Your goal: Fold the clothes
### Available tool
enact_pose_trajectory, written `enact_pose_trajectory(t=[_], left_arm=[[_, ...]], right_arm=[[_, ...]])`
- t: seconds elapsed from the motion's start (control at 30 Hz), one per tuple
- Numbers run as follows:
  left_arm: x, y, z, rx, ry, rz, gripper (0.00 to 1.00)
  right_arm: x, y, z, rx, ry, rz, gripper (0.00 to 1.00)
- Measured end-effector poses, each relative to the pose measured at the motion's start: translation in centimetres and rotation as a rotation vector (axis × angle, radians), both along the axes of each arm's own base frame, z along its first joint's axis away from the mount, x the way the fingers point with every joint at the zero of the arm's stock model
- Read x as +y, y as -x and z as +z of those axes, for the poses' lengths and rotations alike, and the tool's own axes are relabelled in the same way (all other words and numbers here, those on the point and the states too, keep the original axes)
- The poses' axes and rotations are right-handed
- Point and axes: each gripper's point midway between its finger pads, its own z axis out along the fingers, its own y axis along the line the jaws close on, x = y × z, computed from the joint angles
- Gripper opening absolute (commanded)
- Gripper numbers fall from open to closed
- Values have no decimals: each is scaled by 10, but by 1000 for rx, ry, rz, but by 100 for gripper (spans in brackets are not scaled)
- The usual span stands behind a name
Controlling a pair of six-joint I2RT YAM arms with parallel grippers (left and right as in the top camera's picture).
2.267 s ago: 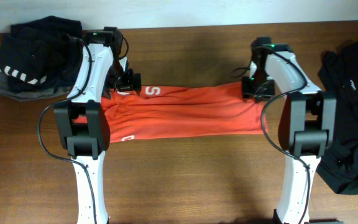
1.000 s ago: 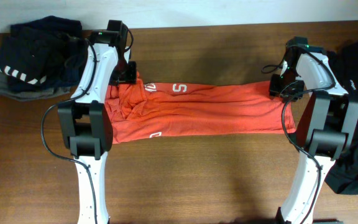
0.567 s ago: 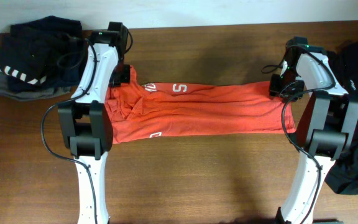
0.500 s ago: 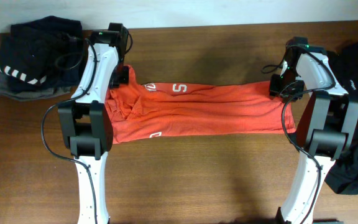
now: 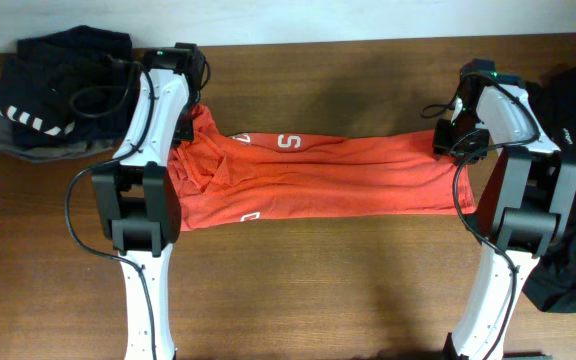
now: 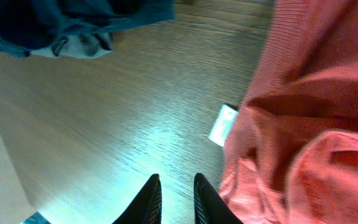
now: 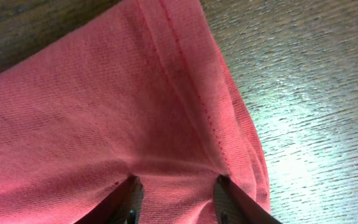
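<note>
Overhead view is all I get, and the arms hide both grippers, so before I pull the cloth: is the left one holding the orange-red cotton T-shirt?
Observer: No. The left gripper holds nothing. Its jaws stand narrowly parted over bare wooden table, with the orange-red cotton T-shirt lying just beside them.
Operator: And the right one?
Observer: The right gripper is part open on the shirt near its stitched hem, with cloth puckered between the jaws.
</note>
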Motion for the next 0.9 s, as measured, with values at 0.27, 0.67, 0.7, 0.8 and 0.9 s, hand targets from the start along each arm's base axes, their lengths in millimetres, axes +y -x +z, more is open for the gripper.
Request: enact_pose_trajectory(t=[0.27, 0.67, 0.7, 0.8, 0.9], left_arm=[[-6, -10, 15, -66, 35, 22, 79], [-81, -17, 5, -61, 318, -84, 82], [-79, -17, 4, -58, 324, -77, 82], [-68, -17, 0, -50, 330, -48, 82], [-56, -14, -2, -38, 356, -5, 79]], right_arm=[[0, 0, 0, 0, 0, 0, 43], [0, 0, 0, 0, 0, 0, 43], [0, 0, 0, 0, 0, 0, 43], [0, 0, 0, 0, 0, 0, 43], [0, 0, 0, 0, 0, 0, 43]])
